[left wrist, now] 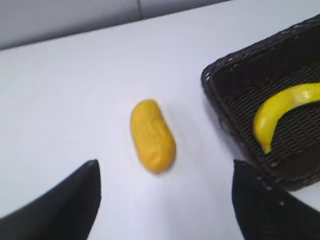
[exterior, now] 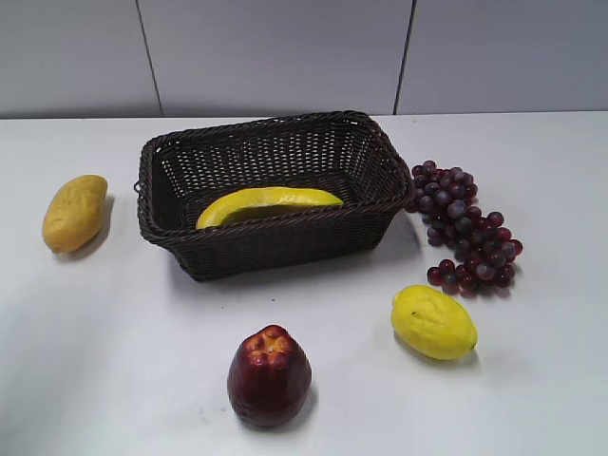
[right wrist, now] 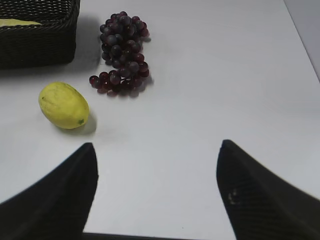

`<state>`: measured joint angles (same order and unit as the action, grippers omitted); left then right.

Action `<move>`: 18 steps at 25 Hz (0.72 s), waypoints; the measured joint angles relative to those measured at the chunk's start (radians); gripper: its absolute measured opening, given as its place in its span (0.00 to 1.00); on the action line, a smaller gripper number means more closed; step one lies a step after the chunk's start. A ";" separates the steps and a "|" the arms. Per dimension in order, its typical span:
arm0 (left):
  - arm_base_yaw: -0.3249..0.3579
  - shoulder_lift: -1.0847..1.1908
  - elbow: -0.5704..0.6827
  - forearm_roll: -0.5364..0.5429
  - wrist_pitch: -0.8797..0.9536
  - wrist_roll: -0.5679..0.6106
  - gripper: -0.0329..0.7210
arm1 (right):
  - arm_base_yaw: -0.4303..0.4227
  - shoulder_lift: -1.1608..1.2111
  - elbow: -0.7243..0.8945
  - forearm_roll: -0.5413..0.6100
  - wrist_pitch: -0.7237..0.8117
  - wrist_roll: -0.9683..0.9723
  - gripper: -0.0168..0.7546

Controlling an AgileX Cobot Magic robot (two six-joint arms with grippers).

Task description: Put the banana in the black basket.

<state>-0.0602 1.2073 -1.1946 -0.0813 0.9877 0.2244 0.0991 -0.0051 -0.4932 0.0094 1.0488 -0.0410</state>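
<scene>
Inside the black basket (exterior: 171, 204) lies the banana (exterior: 268, 202). Both the left gripper (left wrist: 165, 200) and right gripper (right wrist: 155, 192) are spread wide, holding nothing.

Lab setup, bare white table (exterior: 114, 361), panelled wall (exterior: 285, 47)

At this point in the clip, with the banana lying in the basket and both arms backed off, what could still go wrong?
Little, I think. The banana lies fully inside the black basket, below the rim, so it seems unlikely to roll out. Both grippers are open and empty; the left gripper hangs above the orange-yellow oval fruit, and a careless descent might knock it. The right gripper could likewise nudge the lemon.
</scene>
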 joint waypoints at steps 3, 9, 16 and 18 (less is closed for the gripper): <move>0.081 -0.048 0.018 0.000 0.101 -0.031 0.83 | 0.000 0.000 0.000 0.000 0.000 0.000 0.79; 0.113 -0.213 0.178 -0.015 0.148 -0.053 0.83 | 0.000 0.000 0.000 0.000 0.001 0.000 0.79; 0.113 -0.511 0.431 -0.022 0.094 -0.053 0.83 | 0.000 0.000 0.000 0.000 0.001 0.000 0.79; 0.113 -0.601 0.484 -0.022 0.091 -0.053 0.82 | 0.000 0.000 0.000 0.000 0.001 0.000 0.79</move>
<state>0.0524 0.6060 -0.7107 -0.1036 1.0784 0.1711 0.0991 -0.0051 -0.4932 0.0094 1.0497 -0.0410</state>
